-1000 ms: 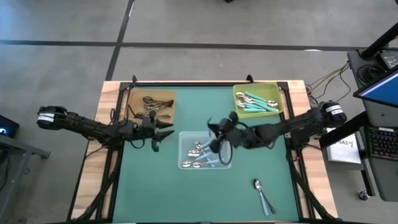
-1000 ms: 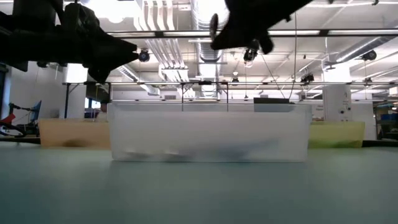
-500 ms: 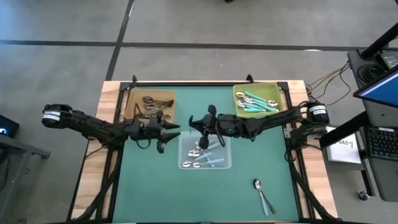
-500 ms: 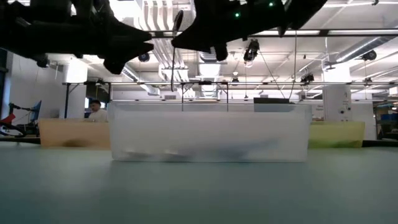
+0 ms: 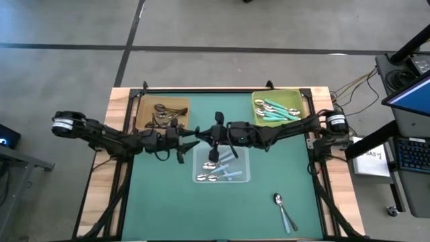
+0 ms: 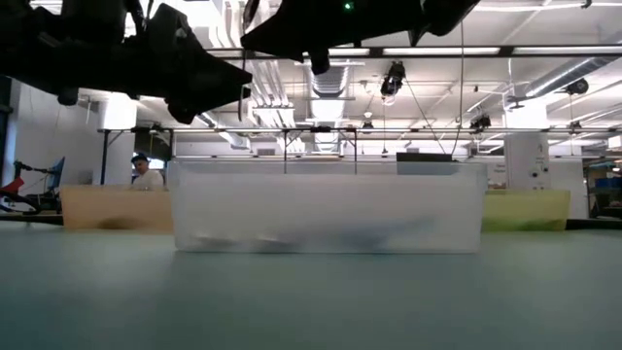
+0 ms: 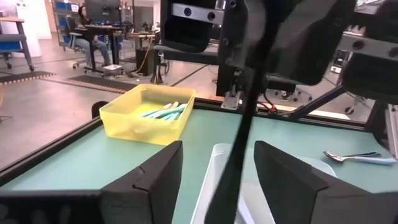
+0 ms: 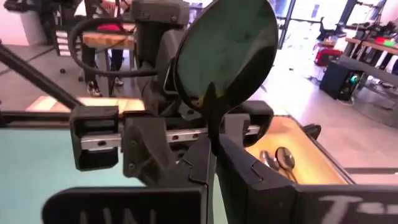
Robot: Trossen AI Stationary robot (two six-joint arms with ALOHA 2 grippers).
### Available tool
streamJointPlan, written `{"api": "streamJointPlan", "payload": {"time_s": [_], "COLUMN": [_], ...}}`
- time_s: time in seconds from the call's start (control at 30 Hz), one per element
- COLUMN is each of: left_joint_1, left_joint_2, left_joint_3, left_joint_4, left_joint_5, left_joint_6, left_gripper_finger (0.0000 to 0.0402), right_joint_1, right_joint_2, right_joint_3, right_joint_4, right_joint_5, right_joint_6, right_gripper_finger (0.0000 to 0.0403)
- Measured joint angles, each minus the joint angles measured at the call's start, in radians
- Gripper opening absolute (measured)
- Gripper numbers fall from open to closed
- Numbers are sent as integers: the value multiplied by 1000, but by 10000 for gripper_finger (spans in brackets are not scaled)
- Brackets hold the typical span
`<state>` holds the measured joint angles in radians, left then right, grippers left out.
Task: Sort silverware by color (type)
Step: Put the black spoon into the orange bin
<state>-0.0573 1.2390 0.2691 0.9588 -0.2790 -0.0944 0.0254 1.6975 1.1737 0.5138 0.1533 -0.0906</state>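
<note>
Dark metal spoon (image 8: 225, 53) is up in the air above the surface, pinched by its handle in the right hand (image 8: 212, 144), bowl standing upright past the fingertips. Right hand is clenched on it, above the clear tray's (image 5: 244, 176) far left edge.

Handling, my guess: all-metal spoon, so stiff, light, smooth and prob slippery. Thin handle gives little to bite on, so it could pivot or slip if pinched off-centre. Best hold for the other arm looks like mid-handle, just below the right hand's fingertips, squarely across the flat.

Left hand (image 5: 190, 140) sits right opposite the right hand, fingers spread apart, nothing in them yet; the dark handle (image 7: 244, 118) runs between its two fingers. Looks like a hand-over setup.

Behind the left hand: brown tray (image 5: 142, 107) w/ more dark spoons. Behind the right hand: yellow-green tray (image 5: 256, 102) w/ teal-handled ones. Two stray pieces lie together on the surface well apart.
</note>
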Motion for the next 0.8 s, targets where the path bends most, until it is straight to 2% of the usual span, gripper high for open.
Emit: {"api": "streamJointPlan", "payload": {"time_s": [0.2,0.27,0.4,0.43,0.63,0.8], "left_joint_1": [0,0,-1,-1,-1,12], "left_joint_2": [20,22,21,21,16,3], "left_joint_3": [20,25,27,27,26,26], "left_joint_4": [-1,-2,-7,-10,-19,-18], "left_joint_5": [0,-8,-12,-13,-18,-52], "left_joint_6": [6,7,8,7,3,-6], "left_gripper_finger": [143,112,22,14,7,0], "right_joint_1": [0,0,-2,-2,-1,-6], "right_joint_2": [4,4,1,1,-8,-46], "right_joint_3": [17,17,17,17,17,16], "right_joint_4": [-54,-61,-77,-82,-111,-230], "right_joint_5": [-1,1,11,11,35,79], "right_joint_6": [1,1,13,15,21,38], "right_gripper_finger": [9,9,9,9,12,45]}}
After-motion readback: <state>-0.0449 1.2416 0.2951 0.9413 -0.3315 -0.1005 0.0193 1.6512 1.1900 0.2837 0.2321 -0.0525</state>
